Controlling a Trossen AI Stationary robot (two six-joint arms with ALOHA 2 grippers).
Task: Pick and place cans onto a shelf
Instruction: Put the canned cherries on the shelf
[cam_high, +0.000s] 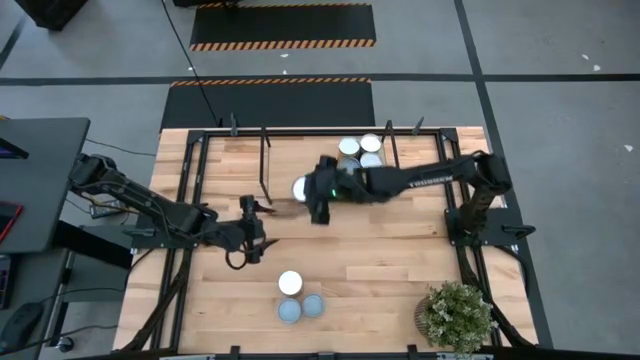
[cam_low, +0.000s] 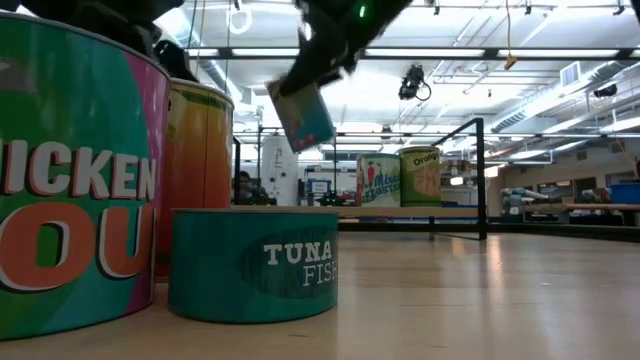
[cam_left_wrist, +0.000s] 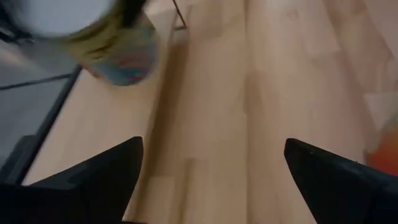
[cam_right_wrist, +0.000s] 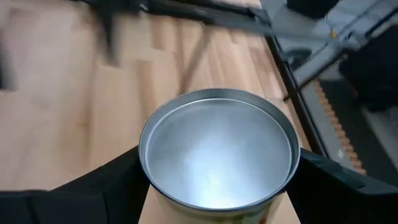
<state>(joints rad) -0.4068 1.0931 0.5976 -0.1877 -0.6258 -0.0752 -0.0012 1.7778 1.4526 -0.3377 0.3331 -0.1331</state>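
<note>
Broad wooden table (cam_high: 400, 270) under both arms. Low shelf (cam_high: 300, 160) along the far side, four cans (cam_high: 360, 152) grouped on it. Right pincer (cam_high: 312, 192) above the shelf's edge, clenched on a silver-topped can (cam_right_wrist: 219, 149), lifted off the surface. Left pincer (cam_high: 252, 232) mid-table, fingers spread, grasping nothing. Three more cans (cam_high: 298, 298) near the front edge.

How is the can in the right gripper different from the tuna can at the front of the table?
The carried can hangs tilted in the air, held by the right gripper; the tuna can sits flat on the table, ungripped. The carried can looks taller than wide; the tuna can is squat and wide. Both are cylindrical with labels.
</note>
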